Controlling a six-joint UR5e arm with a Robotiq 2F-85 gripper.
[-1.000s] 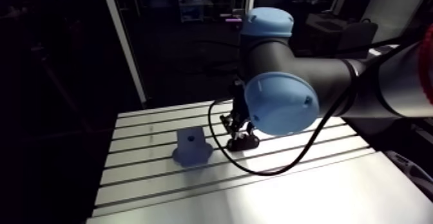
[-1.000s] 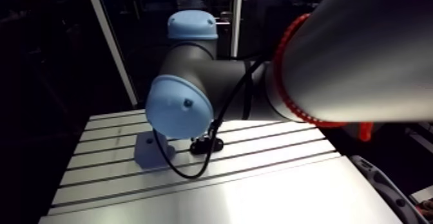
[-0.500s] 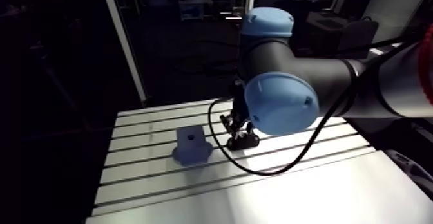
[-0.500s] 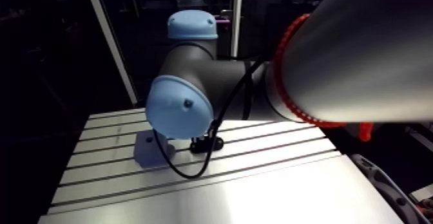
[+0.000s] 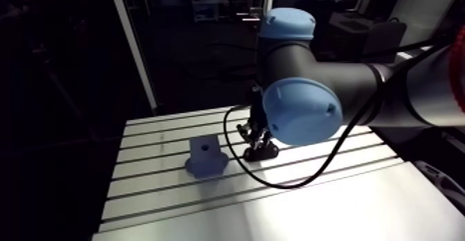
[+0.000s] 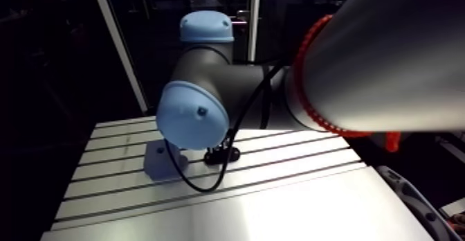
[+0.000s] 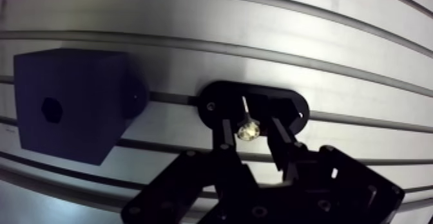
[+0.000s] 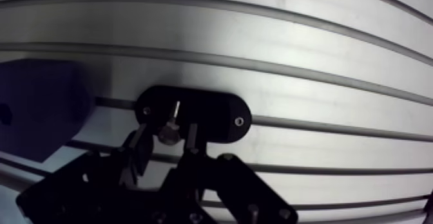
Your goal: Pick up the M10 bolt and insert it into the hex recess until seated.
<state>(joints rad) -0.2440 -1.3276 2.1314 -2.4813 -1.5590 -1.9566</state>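
Bright metal M10 bolt (image 7: 245, 130) not yet lifted; black two-finger gripper (image 7: 251, 126) straddles it in its black oval holder plate (image 7: 290, 107).

Arm view: gripper (image 5: 259, 145) low over the slotted aluminium table (image 5: 159, 188); matte blue-grey square block (image 5: 205, 155) at its nine o'clock, near but apart. Wrist view: bolt stands in the holder plate between the dark fingers (image 7: 225, 135), which sit spread either side with slim gaps showing, so no grip yet. Small dark hex recess (image 7: 51, 109) in the block's top face, at the gripper's ten o'clock, empty. Left, by my reckoning: close, lift, carry across, seat.
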